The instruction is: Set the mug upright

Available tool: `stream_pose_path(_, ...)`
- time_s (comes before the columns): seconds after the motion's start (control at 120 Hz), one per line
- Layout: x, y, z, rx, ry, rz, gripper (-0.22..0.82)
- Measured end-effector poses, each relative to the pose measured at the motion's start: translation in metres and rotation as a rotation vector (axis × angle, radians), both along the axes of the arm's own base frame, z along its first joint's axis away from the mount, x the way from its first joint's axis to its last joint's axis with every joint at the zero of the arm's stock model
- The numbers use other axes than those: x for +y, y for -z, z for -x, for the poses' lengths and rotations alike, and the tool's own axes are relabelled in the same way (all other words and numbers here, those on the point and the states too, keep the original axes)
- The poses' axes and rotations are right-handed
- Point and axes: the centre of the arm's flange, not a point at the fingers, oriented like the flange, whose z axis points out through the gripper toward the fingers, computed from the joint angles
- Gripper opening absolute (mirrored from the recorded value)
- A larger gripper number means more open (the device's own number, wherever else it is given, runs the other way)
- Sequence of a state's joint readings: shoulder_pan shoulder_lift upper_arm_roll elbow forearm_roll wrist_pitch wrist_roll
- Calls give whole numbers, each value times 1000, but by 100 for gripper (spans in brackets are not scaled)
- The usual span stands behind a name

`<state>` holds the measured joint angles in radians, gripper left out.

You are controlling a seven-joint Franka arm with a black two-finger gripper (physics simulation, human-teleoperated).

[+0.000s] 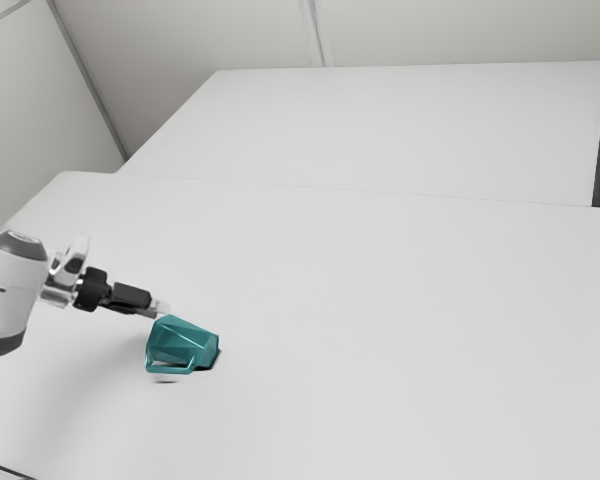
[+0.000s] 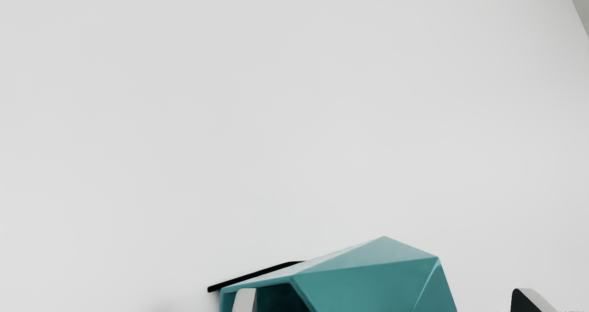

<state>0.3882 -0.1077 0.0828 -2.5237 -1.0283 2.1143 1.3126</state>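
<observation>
Although the fingers (image 2: 245, 300) reach down to the mug (image 2: 377, 284), they stand open, one against the dark hollow (image 2: 278, 300) in its side or mouth, the other beyond the far wall with a gap between. Nothing is gripped. The mug lies on its side on the worktop (image 1: 400, 300), just ahead of the arm (image 1: 10, 290), its narrow end (image 1: 211, 350) toward the exterior view's right and its handle (image 1: 172, 371) low on the near side.

If the fingers closed like this, I would expect the nearer one to meet the wall first and drag or roll the mug before the other arrived. A hold high on the slanting walls could squeeze it out, since they taper and look slick. Should the handle catch underneath while it is being turned up, it might twist in the hold or drop back over.

The mug is teal and glossy, cut into flat triangular facets with crisp ridges, hard-looking, perhaps glazed ceramic. Its handle is an angular loop. The fingers have pale, smooth tips and dark inner faces; the worktop is plain, matt and whitish.
</observation>
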Motion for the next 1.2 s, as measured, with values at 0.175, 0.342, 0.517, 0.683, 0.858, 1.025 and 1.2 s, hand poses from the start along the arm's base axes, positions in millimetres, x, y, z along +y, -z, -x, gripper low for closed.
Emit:
stream_pose_path(0.175, -2, 12, 1, 6, 16, 18, 60)
stream_pose_path(0.342, -8, 23, 2, 15, 30, 65, 60)
stream_pose_path(0.517, -11, 36, 3, 13, 26, 123, 60)
stream_pose_path(0.683, -11, 46, 4, 3, 23, 151, 60)
stream_pose_path(0.858, -10, 49, 5, -16, 27, 158, 60)
stream_pose_path(1.025, -10, 49, 5, -30, 38, 156, 59)
stream_pose_path(1.2, -12, 50, 4, -41, 50, 154, 57)
